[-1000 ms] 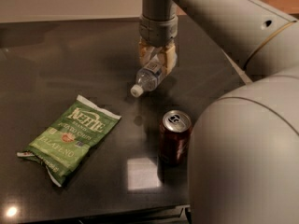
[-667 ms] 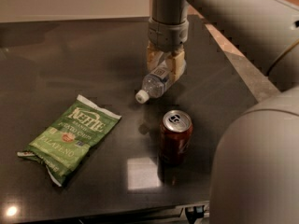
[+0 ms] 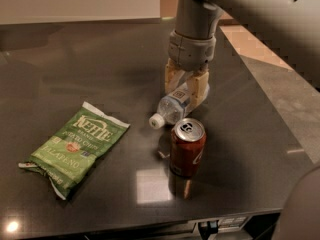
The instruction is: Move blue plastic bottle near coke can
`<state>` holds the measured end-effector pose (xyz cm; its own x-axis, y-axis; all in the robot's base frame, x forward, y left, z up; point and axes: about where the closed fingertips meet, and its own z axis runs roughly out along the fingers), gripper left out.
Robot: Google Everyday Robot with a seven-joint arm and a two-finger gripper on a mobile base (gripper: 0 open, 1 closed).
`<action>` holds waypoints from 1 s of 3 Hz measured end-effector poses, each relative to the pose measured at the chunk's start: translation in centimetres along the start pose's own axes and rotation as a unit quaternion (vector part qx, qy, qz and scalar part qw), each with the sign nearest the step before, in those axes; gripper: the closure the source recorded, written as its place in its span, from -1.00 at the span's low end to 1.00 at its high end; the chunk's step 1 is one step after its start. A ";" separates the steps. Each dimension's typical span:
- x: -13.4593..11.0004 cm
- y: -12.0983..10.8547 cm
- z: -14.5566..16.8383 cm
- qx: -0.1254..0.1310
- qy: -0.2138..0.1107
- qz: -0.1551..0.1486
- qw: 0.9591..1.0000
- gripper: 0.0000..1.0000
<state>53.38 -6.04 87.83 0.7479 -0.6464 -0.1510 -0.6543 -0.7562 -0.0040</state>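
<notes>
The blue plastic bottle (image 3: 172,107) is clear and pale blue with a white cap pointing down-left. It is tilted, held just above the dark tabletop. My gripper (image 3: 187,90) comes down from above and is shut on the bottle's rear half, its tan fingers (image 3: 198,87) on either side. The coke can (image 3: 187,147) stands upright right in front of the bottle, red-brown with a silver top. The bottle's cap is a short gap from the can's top left.
A green Kettle chip bag (image 3: 76,146) lies flat at the left. The dark table (image 3: 90,74) ends at a front edge below the can and a right edge beside my arm. My arm's grey body fills the top right and lower right corner.
My gripper has carried the bottle to the right and toward the can. The cap now sits close to the can's top. The can and chip bag have not moved.
</notes>
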 end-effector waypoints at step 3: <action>-3.4 3.4 2.0 -0.003 -0.035 0.041 0.999 -0.28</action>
<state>48.38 -6.18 86.30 0.6818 -0.6977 -0.2197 -0.7124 -0.7016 0.0171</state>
